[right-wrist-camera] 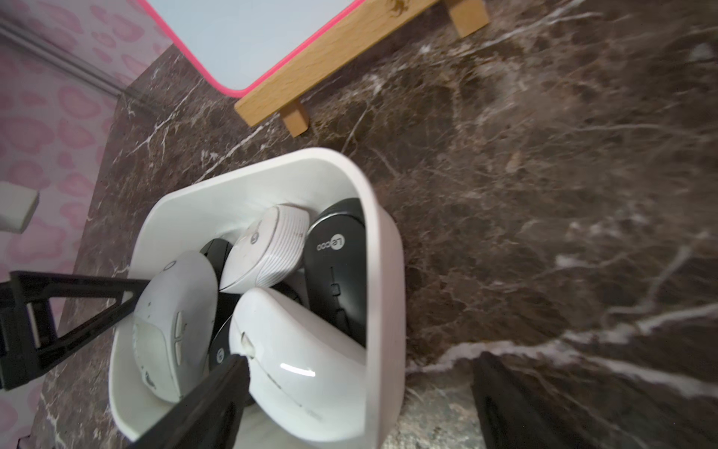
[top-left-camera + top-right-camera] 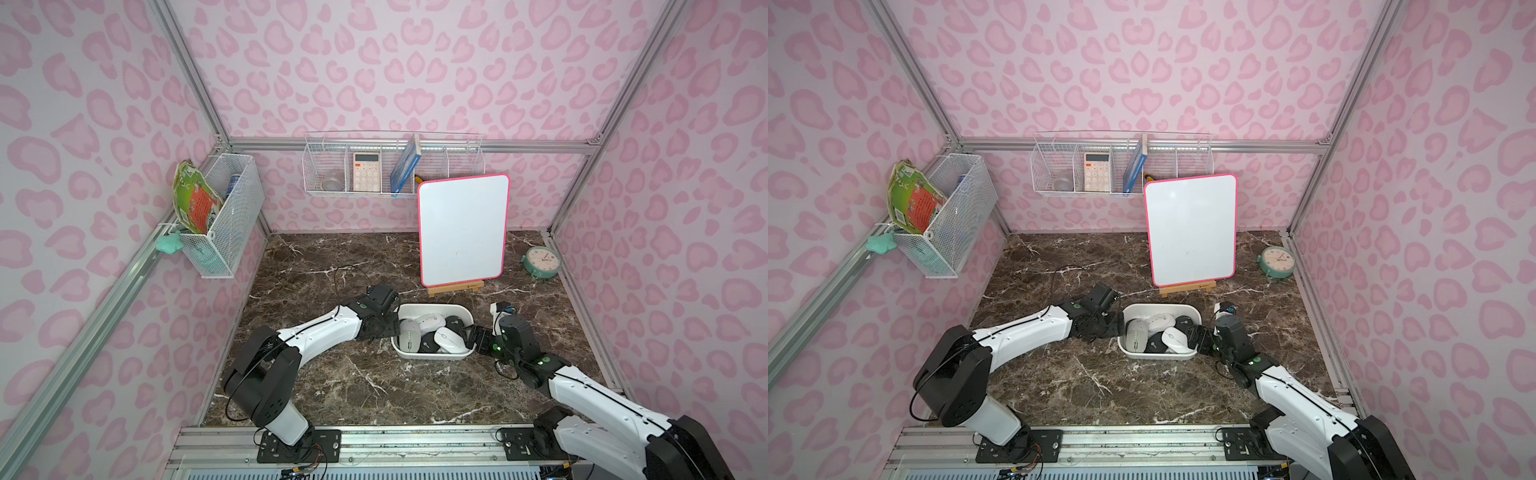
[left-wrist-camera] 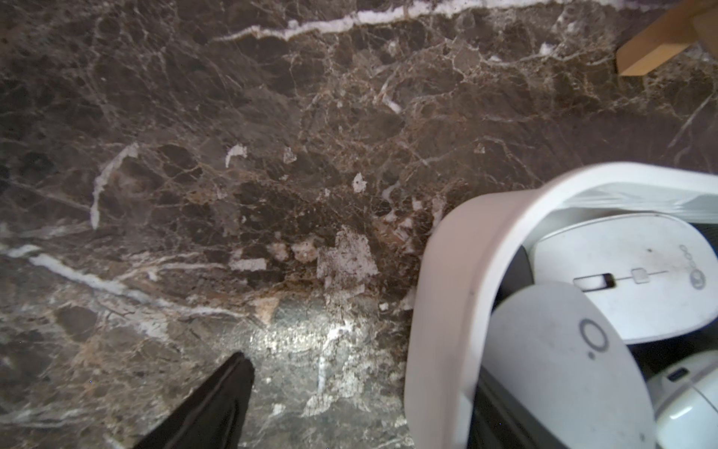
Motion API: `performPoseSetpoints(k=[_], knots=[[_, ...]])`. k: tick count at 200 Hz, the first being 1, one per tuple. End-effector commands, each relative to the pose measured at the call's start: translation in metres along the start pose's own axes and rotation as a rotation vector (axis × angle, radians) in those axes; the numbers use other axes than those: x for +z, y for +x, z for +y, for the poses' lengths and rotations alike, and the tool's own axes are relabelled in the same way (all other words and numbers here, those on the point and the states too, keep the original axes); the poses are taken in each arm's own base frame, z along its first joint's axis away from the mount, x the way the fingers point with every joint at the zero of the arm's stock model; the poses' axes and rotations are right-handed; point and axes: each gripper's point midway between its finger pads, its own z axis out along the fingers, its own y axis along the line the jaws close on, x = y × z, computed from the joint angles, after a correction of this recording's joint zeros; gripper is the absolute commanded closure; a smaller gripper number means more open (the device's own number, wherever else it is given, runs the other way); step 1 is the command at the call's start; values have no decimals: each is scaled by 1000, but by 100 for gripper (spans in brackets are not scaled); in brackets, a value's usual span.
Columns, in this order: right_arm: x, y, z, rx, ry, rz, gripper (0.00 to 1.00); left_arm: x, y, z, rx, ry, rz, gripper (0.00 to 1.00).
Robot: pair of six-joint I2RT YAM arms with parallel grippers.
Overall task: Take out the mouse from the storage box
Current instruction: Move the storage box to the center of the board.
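Observation:
The storage box (image 2: 432,308) is a shallow white tub mid-table, and it holds several mice, white, grey and black. My left gripper (image 2: 395,326) is open at its left end. One finger (image 3: 221,400) is outside on the marble, and the other reaches over the rim beside a grey mouse (image 3: 563,369). My right gripper (image 1: 361,359) is open at the right end and straddles that wall. One of its fingers (image 1: 217,396) is inside against a glossy white mouse (image 1: 295,350), the other finger (image 1: 501,392) outside. A black mouse (image 1: 336,272) lies along the wall.
A pink-rimmed whiteboard (image 2: 463,230) on a wooden stand (image 2: 455,287) is just behind the box. A green clock (image 2: 540,262) lies at the back right. Wire baskets (image 2: 392,166) (image 2: 220,214) hang on the walls. A thin cable (image 2: 345,274) loops behind the left arm.

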Motion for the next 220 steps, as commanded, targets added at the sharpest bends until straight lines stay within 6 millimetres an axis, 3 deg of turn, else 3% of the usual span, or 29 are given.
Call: performPoseSetpoints(k=[1,58,120,170,220], knots=[[6,-6,26,-25,-66,-4,10,-2,-4,1,-15,13,-19,16],[27,-5,64,-83,-110,22,12,-3,-17,-7,-60,108,-19,18],[56,1,87,-110,-126,98,12,-2,-30,-24,-75,185,4,22],[57,3,82,-123,-98,99,9,1,-35,-24,-106,233,13,22],[53,7,70,-119,-64,90,5,3,-50,-46,-91,288,28,21]])
